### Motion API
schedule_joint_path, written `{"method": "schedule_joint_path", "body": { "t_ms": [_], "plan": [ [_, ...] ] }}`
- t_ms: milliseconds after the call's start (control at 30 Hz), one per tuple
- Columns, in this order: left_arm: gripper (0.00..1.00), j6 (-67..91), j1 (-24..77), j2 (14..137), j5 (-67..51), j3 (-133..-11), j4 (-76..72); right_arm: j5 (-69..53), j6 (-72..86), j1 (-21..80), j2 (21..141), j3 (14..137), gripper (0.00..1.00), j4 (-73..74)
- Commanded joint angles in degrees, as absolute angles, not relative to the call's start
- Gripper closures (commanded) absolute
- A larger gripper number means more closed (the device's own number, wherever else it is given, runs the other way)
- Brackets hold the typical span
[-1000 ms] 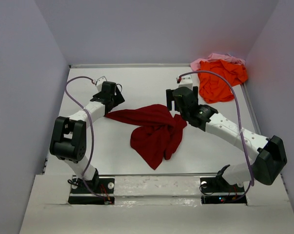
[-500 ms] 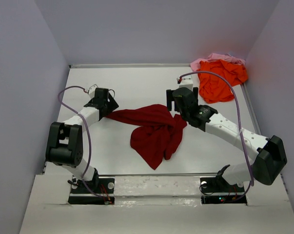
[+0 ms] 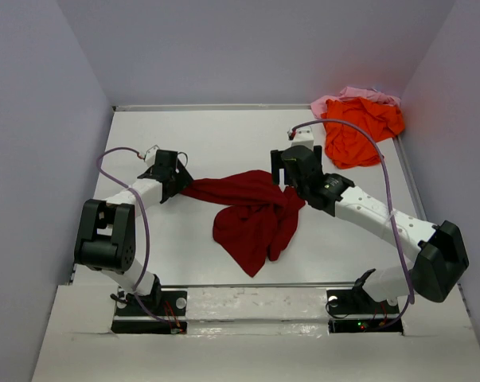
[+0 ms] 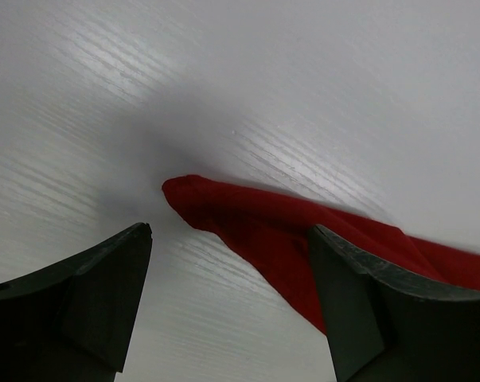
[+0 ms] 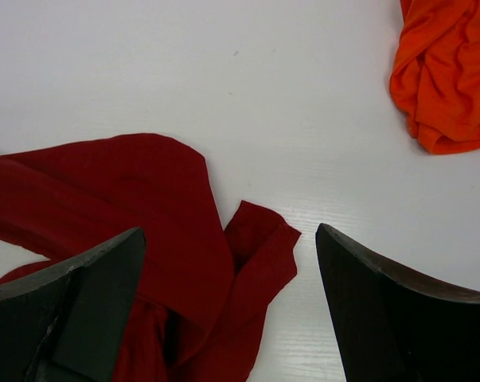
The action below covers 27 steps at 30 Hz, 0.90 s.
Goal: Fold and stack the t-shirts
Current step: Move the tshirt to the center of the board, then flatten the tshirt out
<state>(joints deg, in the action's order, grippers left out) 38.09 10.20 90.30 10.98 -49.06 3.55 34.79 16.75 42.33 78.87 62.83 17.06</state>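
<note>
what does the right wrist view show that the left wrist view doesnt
Only right wrist: the orange t-shirt, crumpled at the upper right, apart from the maroon t-shirt. Only left wrist: that maroon shirt's narrow end, lying on the table just ahead of the open left gripper. Both: the maroon t-shirt on the white table, and an open gripper holding nothing; the right gripper hangs over the shirt's bunched folds.
</note>
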Motion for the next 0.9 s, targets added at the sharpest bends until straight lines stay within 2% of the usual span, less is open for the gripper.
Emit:
{"method": "schedule_joint_path", "body": {
  "t_ms": [0,167,567,767,867],
  "plan": [
    [0.12,38.9,9.8,89.0,11.9,-47.9,2.1,34.5,17.6,41.9,76.5,62.1,0.07,13.4],
    [0.17,38.8,9.7,91.0,12.7,-49.2,1.2,33.8,17.4,41.9,75.4,60.9,0.08,12.8],
    [0.44,37.0,7.8,91.5,15.0,-51.0,0.8,31.3,17.6,41.9,74.5,59.9,0.09,11.5],
    [0.67,36.7,7.1,92.2,15.0,-50.9,0.4,30.8,17.7,41.9,73.5,59.0,0.09,11.0],
    [0.69,36.3,7.0,93.2,14.4,-51.1,0.4,30.8,17.5,41.9,72.8,58.5,0.09,10.9]
  ]
}}
